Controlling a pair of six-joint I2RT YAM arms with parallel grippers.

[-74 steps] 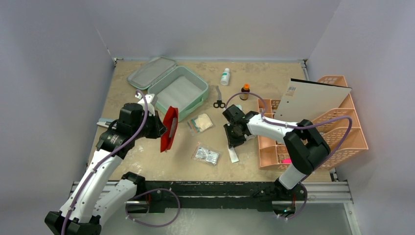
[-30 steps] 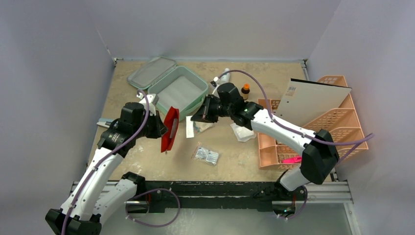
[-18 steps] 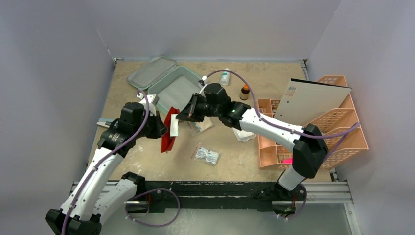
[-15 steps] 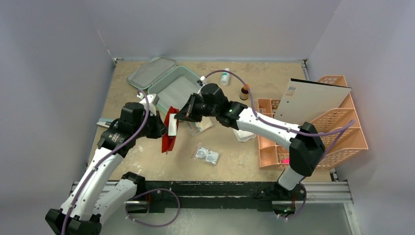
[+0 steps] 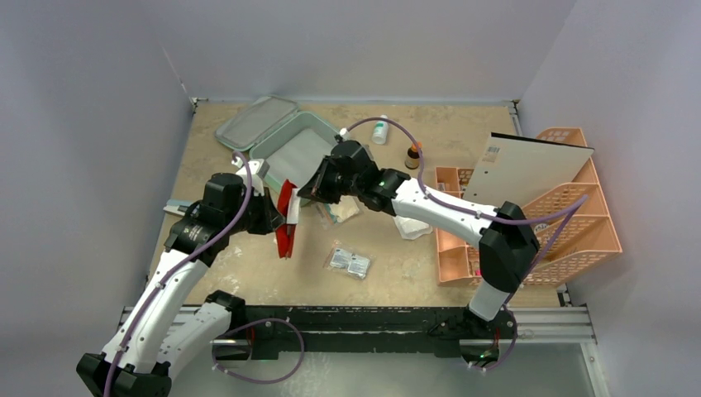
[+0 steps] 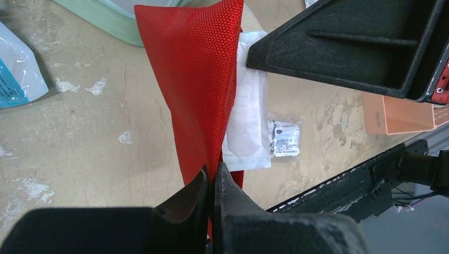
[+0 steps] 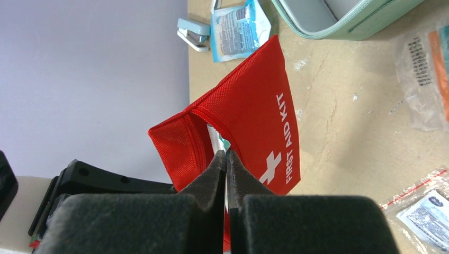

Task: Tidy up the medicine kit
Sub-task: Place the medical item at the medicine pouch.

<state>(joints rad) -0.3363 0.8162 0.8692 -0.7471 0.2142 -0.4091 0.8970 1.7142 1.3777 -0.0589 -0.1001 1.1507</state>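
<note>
The medicine kit [image 5: 299, 155] is a mint-green case lying open at the back left, with its lid [image 5: 255, 122] flat behind it. My left gripper [image 5: 273, 220] is shut on the edge of a red "FIRST AID KIT" pouch [image 5: 285, 222] and holds it up above the table. In the left wrist view the fingertips [image 6: 213, 172] pinch the red fabric [image 6: 196, 79]. My right gripper [image 5: 308, 195] is shut on a flat white packet [image 5: 293, 215]. The right wrist view shows the packet [image 7: 214, 134] edge-on, poking into the open mouth of the pouch [image 7: 254, 119].
A white bottle [image 5: 379, 130] and a brown bottle [image 5: 412, 155] stand at the back. On the table lie a gauze pack [image 5: 343, 207], a foil packet [image 5: 348, 262] and a white packet [image 5: 411, 225]. A peach rack [image 5: 579, 227] with a white board [image 5: 533, 169] fills the right side.
My right gripper has carried the white packet left from the table's middle to the red pouch, and the packet's end is now at the pouch mouth. The left arm has barely moved.
</note>
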